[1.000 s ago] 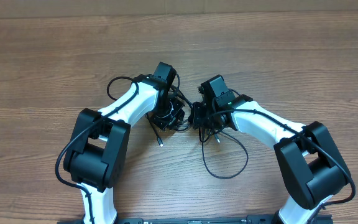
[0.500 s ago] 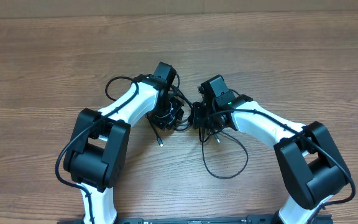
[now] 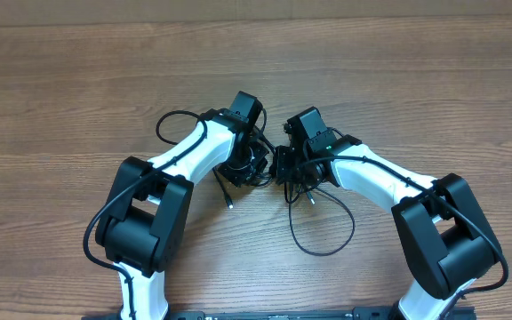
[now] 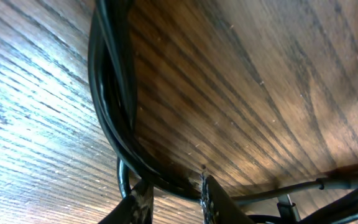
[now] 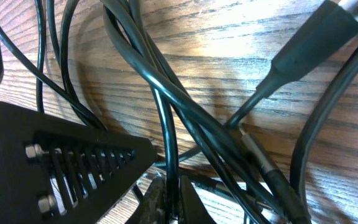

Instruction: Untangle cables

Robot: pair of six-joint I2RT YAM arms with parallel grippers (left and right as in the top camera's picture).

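The cables (image 3: 267, 178) are thin black cords knotted together on the wooden table between my two grippers. One loop (image 3: 327, 238) trails toward the front, and a plug end (image 3: 229, 204) lies loose at the left. My left gripper (image 3: 249, 166) has its jaws partly open at a twisted bundle of cords (image 4: 114, 106), which spans its two fingertips (image 4: 174, 186). My right gripper (image 3: 284, 171) is shut on a single cord (image 5: 165, 124) that runs up from between its tips (image 5: 168, 190). A moulded plug (image 5: 303, 50) lies among the crossing strands.
The left arm's own thicker black cable (image 3: 169, 120) arches beside its wrist. The wooden table (image 3: 416, 80) stretches far behind and to both sides. Both arm bases (image 3: 140, 222) (image 3: 443, 236) stand at the front edge.
The left arm has shifted slightly to the right, toward the right gripper. The right arm and the trailing loop have not moved.
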